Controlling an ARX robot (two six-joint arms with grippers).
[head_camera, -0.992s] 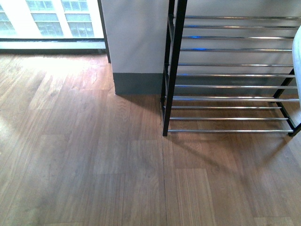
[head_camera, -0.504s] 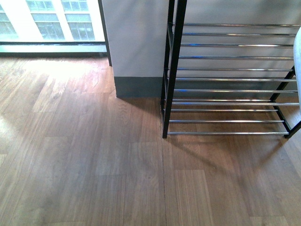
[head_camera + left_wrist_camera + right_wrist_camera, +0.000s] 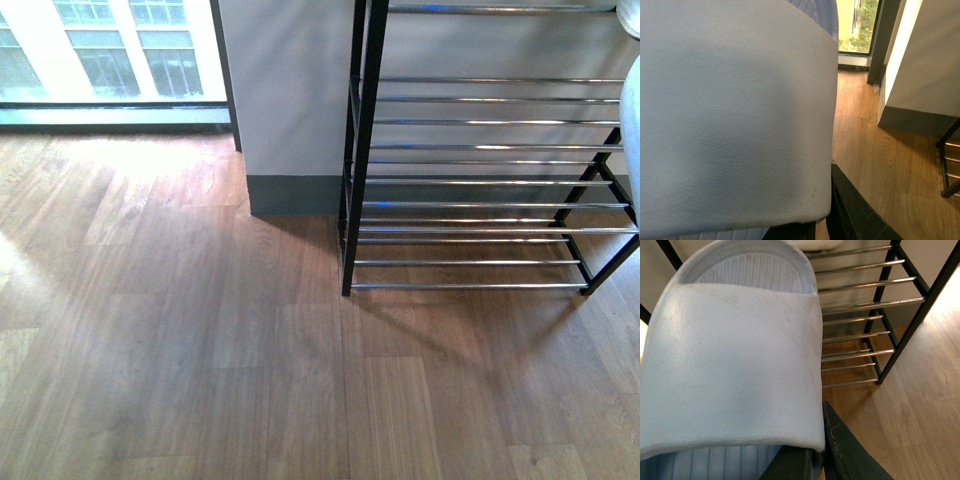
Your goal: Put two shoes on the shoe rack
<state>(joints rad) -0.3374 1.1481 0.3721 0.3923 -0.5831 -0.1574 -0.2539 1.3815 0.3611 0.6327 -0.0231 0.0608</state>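
Note:
A pale blue slide (image 3: pixel 735 115) fills most of the left wrist view, and my left gripper (image 3: pixel 820 222) is shut on its strap edge, one black finger (image 3: pixel 852 212) showing beside it. A second pale blue slide (image 3: pixel 740 365) is clamped in my right gripper (image 3: pixel 812 460), held in front of the shoe rack (image 3: pixel 865 315). In the front view the shoe rack (image 3: pixel 480 205) stands at the right with bare chrome bars, and a sliver of a slide (image 3: pixel 633 110) shows at the right edge.
A grey wall pillar (image 3: pixel 290 100) with a dark skirting stands just left of the rack. A bright window (image 3: pixel 100 50) lies at the far left. Brown wooden floor (image 3: pixel 200 350) spreads in front. A white thing (image 3: pixel 815 244) rests on the rack's upper bars.
In the front view the rack and pillar have slid down and slightly left, bringing a higher tier into view. The slide stays at the right edge.

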